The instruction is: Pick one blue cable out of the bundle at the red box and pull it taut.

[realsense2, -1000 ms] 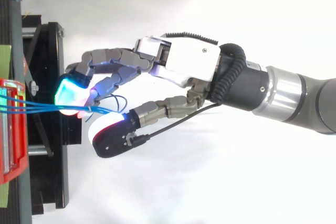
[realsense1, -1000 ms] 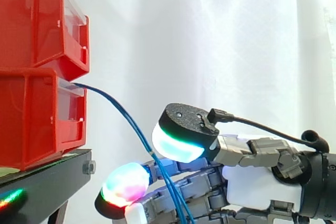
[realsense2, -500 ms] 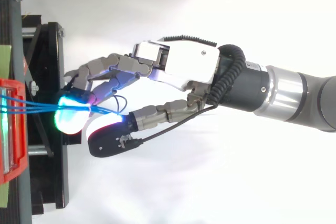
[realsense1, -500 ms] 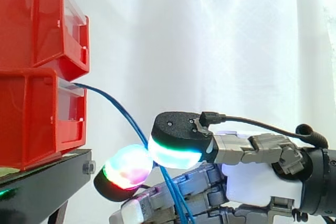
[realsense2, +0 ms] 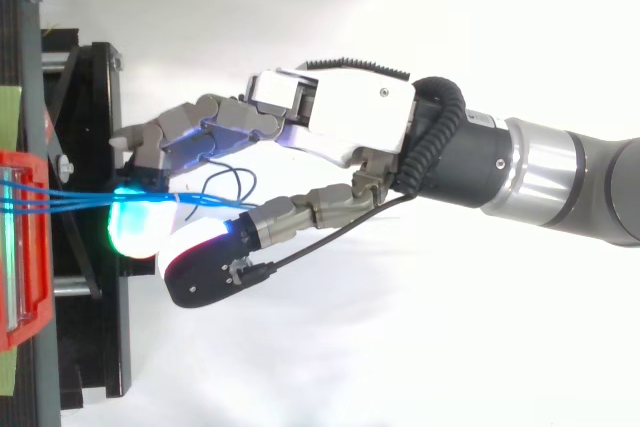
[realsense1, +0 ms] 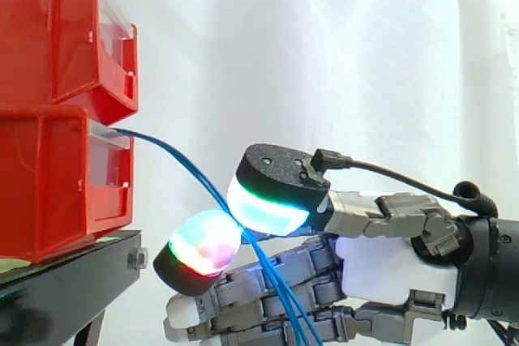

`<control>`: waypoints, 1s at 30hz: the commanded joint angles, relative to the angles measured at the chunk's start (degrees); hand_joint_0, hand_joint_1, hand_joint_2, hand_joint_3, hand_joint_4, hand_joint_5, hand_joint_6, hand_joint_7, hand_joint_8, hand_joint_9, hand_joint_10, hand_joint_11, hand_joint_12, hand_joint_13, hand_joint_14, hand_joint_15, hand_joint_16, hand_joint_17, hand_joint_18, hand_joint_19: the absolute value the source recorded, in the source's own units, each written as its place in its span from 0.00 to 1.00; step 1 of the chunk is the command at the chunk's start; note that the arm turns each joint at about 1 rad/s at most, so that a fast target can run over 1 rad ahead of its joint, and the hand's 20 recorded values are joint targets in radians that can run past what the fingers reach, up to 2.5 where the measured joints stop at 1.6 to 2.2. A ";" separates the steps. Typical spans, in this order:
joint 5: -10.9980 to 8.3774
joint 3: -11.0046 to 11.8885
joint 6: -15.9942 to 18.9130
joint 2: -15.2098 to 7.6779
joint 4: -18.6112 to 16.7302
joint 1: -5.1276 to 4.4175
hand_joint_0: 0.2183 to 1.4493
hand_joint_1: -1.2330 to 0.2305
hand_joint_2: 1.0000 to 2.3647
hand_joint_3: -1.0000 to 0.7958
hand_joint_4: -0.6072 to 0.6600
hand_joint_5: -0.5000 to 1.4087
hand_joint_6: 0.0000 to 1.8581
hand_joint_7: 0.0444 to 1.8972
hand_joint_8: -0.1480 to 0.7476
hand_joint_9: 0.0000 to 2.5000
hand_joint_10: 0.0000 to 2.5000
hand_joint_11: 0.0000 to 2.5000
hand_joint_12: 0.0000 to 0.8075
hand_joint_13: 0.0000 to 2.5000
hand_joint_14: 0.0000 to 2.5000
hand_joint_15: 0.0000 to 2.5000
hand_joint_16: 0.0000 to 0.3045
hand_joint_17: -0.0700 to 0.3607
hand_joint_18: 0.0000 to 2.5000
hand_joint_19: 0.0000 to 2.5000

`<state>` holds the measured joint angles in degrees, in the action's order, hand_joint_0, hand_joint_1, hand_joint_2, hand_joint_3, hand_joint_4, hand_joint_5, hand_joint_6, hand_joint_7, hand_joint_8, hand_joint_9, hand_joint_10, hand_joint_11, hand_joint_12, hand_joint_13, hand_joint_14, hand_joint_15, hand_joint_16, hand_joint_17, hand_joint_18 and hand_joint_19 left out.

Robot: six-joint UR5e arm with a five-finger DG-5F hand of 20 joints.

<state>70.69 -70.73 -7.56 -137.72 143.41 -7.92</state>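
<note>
Red box (realsense2: 25, 247) at stand's (realsense2: 100, 97) left side. Blue cables (realsense2: 70, 199) run level from box, past stand's right edge, into hand (realsense2: 340, 127). Fingers (realsense2: 190, 132) curl over them. Cables pinched between green-glowing pad (realsense2: 135, 232) and thumb (realsense2: 205, 265). Arm (realsense2: 560, 182) enters from right.

Over the last second we see the hand (realsense2: 340, 127) close. In the side view its red-and-green fingertip pad (realsense1: 203, 250) rises from low down to sit just under the thumb pad (realsense1: 272, 200). The thumb pad itself rises a little and edges toward the red box (realsense1: 49, 184). The open gap between the two pads is gone, and the blue cables (realsense2: 70, 197) now pass tightly between them. The lower fingers straighten out beneath into a close row. From above, the glowing fingertip swings across the cables and ends up just beside the thumb pad.
</note>
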 commanded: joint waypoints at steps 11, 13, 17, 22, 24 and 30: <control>0.50 0.06 0.00 0.61 1.43 0.71 0.26 0.42 0.00 0.32 0.75 0.21 0.27 0.59 0.54 0.23 0.00 0.11 0.44 0.10 0.00 0.04 0.19 0.46 0.09 0.06; 0.50 0.06 0.00 0.61 1.61 0.80 0.26 0.42 0.00 0.32 0.76 0.21 0.27 0.57 0.54 0.23 0.00 0.11 0.44 0.10 0.00 0.04 0.19 0.46 0.08 0.06; 0.42 -0.02 -0.26 0.61 1.70 1.06 0.26 0.42 0.00 0.32 0.76 0.21 0.27 0.56 0.54 0.23 0.00 0.11 0.44 0.10 0.00 0.04 0.19 0.46 0.08 0.06; 0.33 -0.02 -1.67 0.61 2.22 1.24 0.25 0.43 0.00 0.30 0.78 0.21 0.27 0.54 0.55 0.23 0.00 0.11 0.44 0.11 0.00 0.04 0.19 0.46 0.08 0.06; 0.24 0.06 -2.20 0.61 2.22 1.33 0.24 0.43 0.00 0.29 0.79 0.20 0.27 0.52 0.55 0.23 0.00 0.11 0.45 0.11 0.00 0.04 0.19 0.47 0.08 0.06; 0.15 0.06 -4.22 0.61 2.31 1.41 0.23 0.45 0.00 0.28 0.81 0.20 0.27 0.50 0.56 0.23 0.00 0.11 0.46 0.11 0.00 0.04 0.20 0.47 0.08 0.06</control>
<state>70.88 -70.72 -10.99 -137.11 145.67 -6.53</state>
